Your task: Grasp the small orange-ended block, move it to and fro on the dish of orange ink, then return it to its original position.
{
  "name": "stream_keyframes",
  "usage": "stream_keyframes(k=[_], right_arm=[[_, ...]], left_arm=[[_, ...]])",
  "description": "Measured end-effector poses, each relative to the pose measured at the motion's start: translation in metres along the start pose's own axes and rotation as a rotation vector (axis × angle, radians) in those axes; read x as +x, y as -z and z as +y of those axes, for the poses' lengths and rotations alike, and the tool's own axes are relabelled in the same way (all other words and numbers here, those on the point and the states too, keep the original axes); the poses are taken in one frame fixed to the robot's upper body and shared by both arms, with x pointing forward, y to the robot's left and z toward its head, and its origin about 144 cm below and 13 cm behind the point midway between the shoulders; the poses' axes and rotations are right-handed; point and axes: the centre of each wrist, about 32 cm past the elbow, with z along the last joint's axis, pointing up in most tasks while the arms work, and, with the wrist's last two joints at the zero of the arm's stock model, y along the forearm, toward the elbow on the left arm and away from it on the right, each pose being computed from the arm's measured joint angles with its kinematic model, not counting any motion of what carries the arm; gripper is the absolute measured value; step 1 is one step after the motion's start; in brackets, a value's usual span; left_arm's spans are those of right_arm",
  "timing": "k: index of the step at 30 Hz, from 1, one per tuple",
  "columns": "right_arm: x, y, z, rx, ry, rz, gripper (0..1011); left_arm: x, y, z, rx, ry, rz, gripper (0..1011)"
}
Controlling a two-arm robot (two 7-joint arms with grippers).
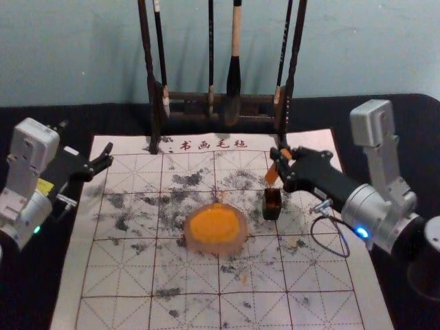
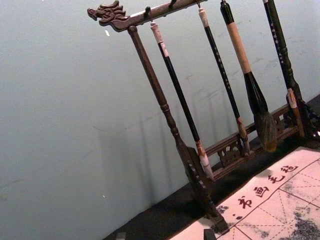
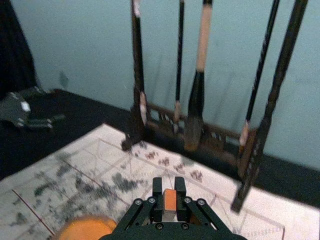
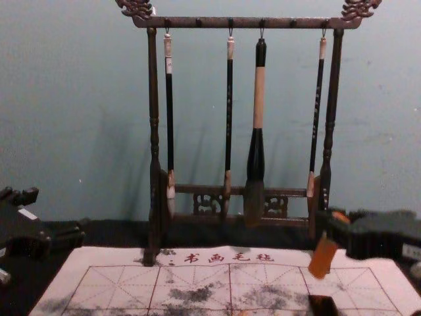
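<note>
One calligraphy mat [image 1: 127,275] spans the work area, with the dark wooden brush rack [image 4: 154,141] standing at its far edge. Left gripper [image 2: 165,236] is idle over on the mat's left side, fingers apart, holding nothing. Right gripper [image 3: 169,188] is at work above the mat's right half, fingers clamped on the small orange-ended block [image 1: 271,174]. Ink dish [image 1: 206,249] sits mid-mat with orange ink [image 1: 215,225] in it; block is off to its right, not in contact. Small dark holder [image 1: 270,214] stands upright on the mat, right of the dish. Block is tilted, orange end down, close to the holder and up off the mat; can't call from these angles whether it's directly over the opening. Status: grasp done, block lifted. Rubbing on the ink: can't confirm either way, since the orange end would look much the same before or after. If not inked, remaining is dish pass, then return. If inked, just line up and lower into the holder, assuming that's home. Tilt could catch the rim.
</note>
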Motion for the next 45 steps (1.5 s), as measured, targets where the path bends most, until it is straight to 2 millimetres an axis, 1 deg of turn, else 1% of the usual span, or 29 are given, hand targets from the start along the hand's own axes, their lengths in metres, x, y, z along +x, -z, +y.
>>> stream_keyframes(k=[6,12,18,21,35,45], right_arm=[[0.008,-0.008,-0.003,0.088,-0.073,-0.042,143],[0.013,-0.005,0.002,0.137,-0.201,-0.113,143],[0.016,-0.002,0.009,0.115,-0.313,-0.186,143],[0.017,-0.001,0.013,0.088,-0.341,-0.209,143],[0.02,-0.001,0.036,-0.012,-0.399,-0.216,143],[0.021,0.0,0.038,0.0,-0.413,-0.226,143]], left_arm=[[0.0,0.0,0.0,0.0,0.0,0.0,1001],[0.0,0.0,0.0,0.0,0.0,0.0,1001],[0.0,0.0,0.0,0.0,0.0,0.0,1001],[0.0,0.0,0.0,0.0,0.0,0.0,1001],[0.0,0.0,0.0,0.0,0.0,0.0,1001],[0.0,0.0,0.0,0.0,0.0,0.0,1001]])
